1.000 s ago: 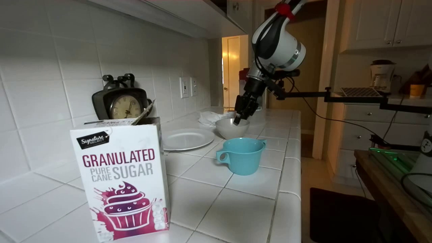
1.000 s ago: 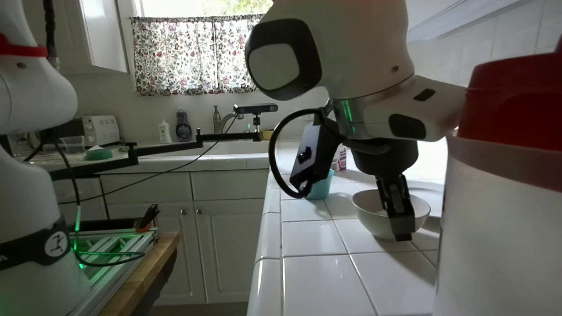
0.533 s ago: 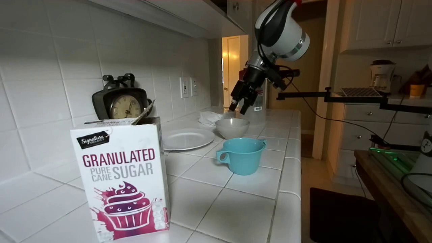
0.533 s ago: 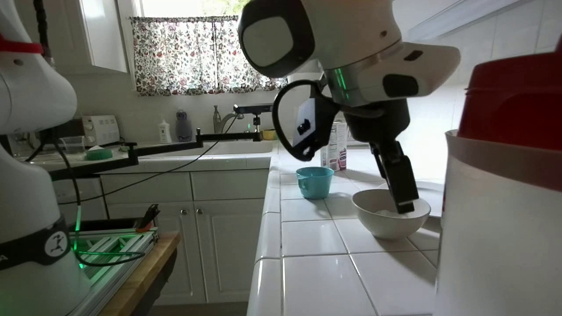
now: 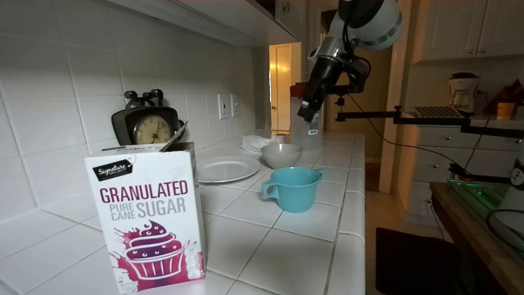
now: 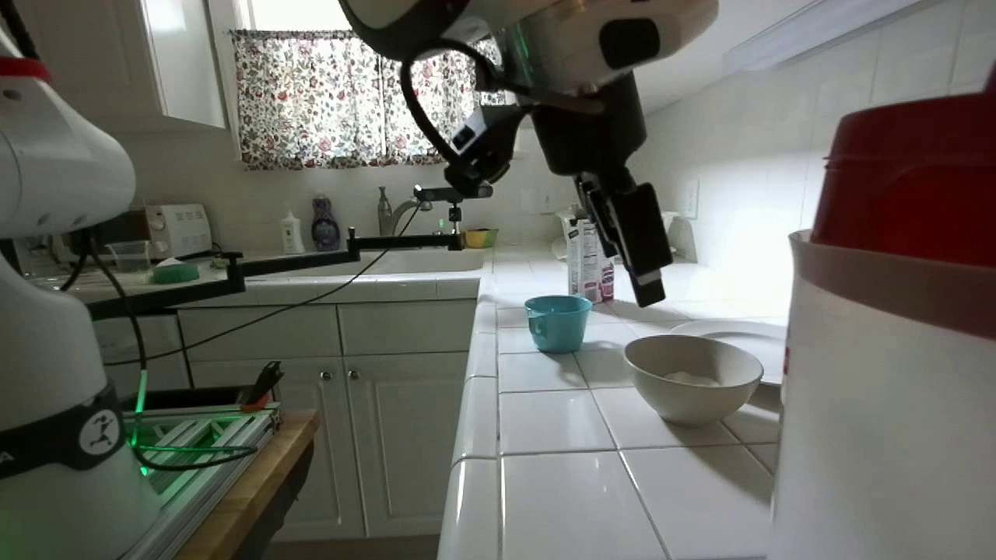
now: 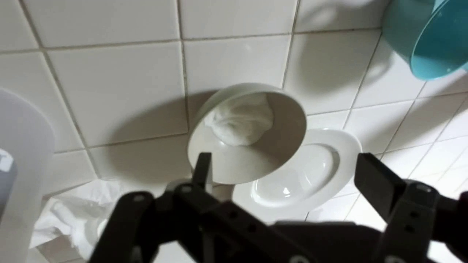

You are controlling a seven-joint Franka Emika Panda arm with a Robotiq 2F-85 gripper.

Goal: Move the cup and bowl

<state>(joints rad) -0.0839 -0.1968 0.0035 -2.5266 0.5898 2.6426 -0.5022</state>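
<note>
Tool [image 7: 283, 162] is spread wide, nothing in it; bowl [image 6: 689, 403] and cup [image 5: 298, 193] both sit on the tabletop [image 6: 568, 505]. Lopsided rim grab might tip the bowl imo, dumping that white stuff [image 7: 241, 120].

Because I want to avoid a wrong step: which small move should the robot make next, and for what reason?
Probably move the open jaws toward the cup, keeping them high. They hold nothing and have risen clear of the bowl, which may therefore be finished with; the cup stands upright on the counter, apart from the bowl.
</note>
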